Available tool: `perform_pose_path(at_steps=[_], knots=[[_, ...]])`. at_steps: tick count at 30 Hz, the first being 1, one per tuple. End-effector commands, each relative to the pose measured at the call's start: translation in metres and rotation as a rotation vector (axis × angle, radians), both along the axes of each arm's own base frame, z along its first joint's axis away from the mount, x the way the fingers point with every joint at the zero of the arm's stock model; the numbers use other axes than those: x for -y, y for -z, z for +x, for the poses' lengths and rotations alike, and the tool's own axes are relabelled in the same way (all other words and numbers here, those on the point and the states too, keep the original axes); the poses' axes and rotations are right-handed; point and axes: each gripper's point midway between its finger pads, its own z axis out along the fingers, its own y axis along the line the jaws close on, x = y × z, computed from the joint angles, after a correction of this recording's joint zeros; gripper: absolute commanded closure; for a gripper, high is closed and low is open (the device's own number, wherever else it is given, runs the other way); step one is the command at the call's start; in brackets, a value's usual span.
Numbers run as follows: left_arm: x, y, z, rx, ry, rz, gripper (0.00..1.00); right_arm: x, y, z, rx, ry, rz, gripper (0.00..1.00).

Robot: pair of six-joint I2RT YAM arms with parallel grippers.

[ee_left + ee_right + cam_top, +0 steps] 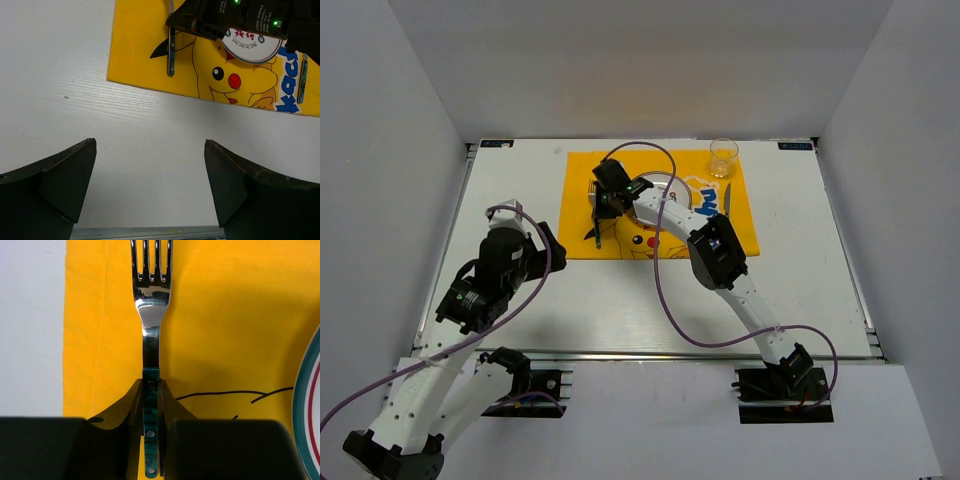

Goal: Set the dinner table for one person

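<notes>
seen from above, the right arm [720,260] slants from 5 o'clock across the dinner table [820,300] onto the yellow mat [580,170], masking the plate [252,45]. its gripper [151,405] pinches a fork [150,305] at the mat's 9 o'clock side. a glass [723,157] blocks 1 o'clock and the left arm [500,270] blocks 8 o'clock. open white surface lies at 3 and 6 o'clock.

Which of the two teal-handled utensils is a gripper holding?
The fork left of the plate, clamped by the right gripper; the other utensil lies free.

Our left arm [423,395] and right arm [752,303] wear white shells with black joints; purple cables [663,290] loop alongside; our fingers [50,185] are black wedges.
</notes>
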Motion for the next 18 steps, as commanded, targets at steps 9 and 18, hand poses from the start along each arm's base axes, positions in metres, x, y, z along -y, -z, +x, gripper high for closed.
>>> perform_pose_path(at_steps=[9, 18], knots=[[0.002, -0.004, -0.003, 0.026, 0.021, -0.012, 0.02, -0.016, -0.016, 0.006, 0.042, -0.001, 0.055, 1.0], [0.002, -0.006, -0.003, 0.037, 0.023, -0.015, 0.02, -0.017, -0.014, 0.005, 0.047, -0.009, 0.05, 0.7]])
